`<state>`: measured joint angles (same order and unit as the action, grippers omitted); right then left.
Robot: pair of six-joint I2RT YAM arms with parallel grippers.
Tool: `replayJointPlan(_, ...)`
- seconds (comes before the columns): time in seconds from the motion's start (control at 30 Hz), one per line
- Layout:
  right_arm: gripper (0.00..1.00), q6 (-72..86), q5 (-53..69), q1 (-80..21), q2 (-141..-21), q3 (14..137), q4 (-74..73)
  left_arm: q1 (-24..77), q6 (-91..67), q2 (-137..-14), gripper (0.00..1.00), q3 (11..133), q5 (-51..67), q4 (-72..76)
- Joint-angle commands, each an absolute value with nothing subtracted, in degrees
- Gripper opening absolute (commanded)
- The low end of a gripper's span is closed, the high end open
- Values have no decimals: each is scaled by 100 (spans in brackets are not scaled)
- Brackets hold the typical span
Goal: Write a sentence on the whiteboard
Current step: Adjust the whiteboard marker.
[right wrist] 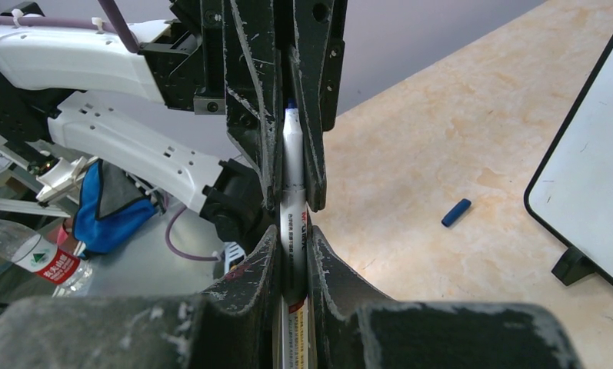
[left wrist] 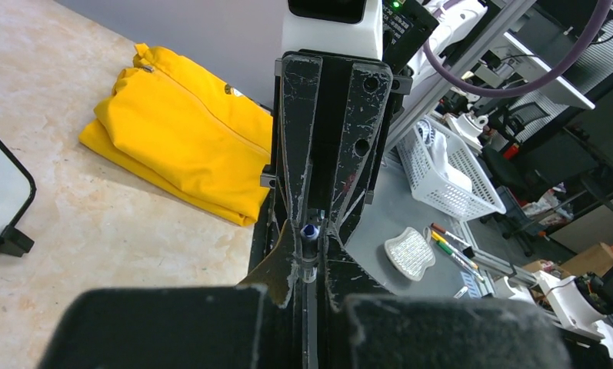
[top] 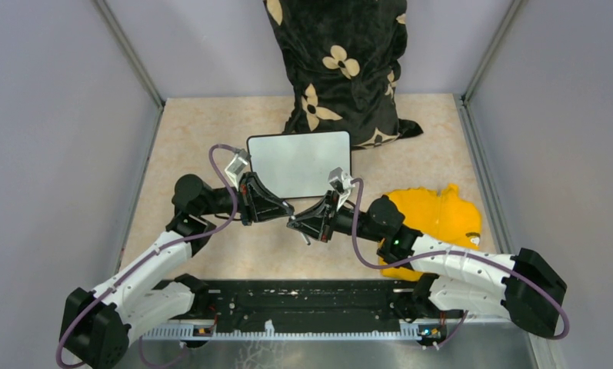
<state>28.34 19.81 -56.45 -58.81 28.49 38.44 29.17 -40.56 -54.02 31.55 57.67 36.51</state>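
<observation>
The whiteboard (top: 299, 163) lies flat at mid-table, its white face blank; no sentence shows on it. Its black rim also appears in the left wrist view (left wrist: 28, 184) and the right wrist view (right wrist: 572, 123). My two grippers meet tip to tip just in front of the board. A white marker (right wrist: 293, 154) with a blue tip runs between them. My right gripper (right wrist: 294, 246) (top: 298, 224) is shut on its barrel. My left gripper (left wrist: 312, 257) (top: 286, 211) is shut on its tip end, where a blue end of the marker (left wrist: 310, 229) shows between the fingers.
A blue marker cap (right wrist: 456, 212) lies on the tabletop near the board's corner. A folded yellow cloth (top: 434, 219) (left wrist: 180, 146) sits to the right. A black flowered pillow (top: 338, 65) leans against the back wall behind the board. Grey walls close in both sides.
</observation>
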Motion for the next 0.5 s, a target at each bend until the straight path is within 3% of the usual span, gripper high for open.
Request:
replayJointPlan(0.0,0,2855,2058,-5623,-5919,2962,4204,2953,-4052,-5369,0,3156,5832,3955)
replayJointPlan(0.13,2,2895,2057,-5617,-5899,2988,4095,2953,-4024,-5281,0,3108,5698,3933)
replayJointPlan(0.3,41,2908,1959,-5616,-5749,3072,3793,2948,-4082,-5241,0,3016,5332,4051)
replayJointPlan(0.47,54,3063,1503,-5617,-5366,2982,3699,2953,-4566,-5171,0,2980,4764,4627)
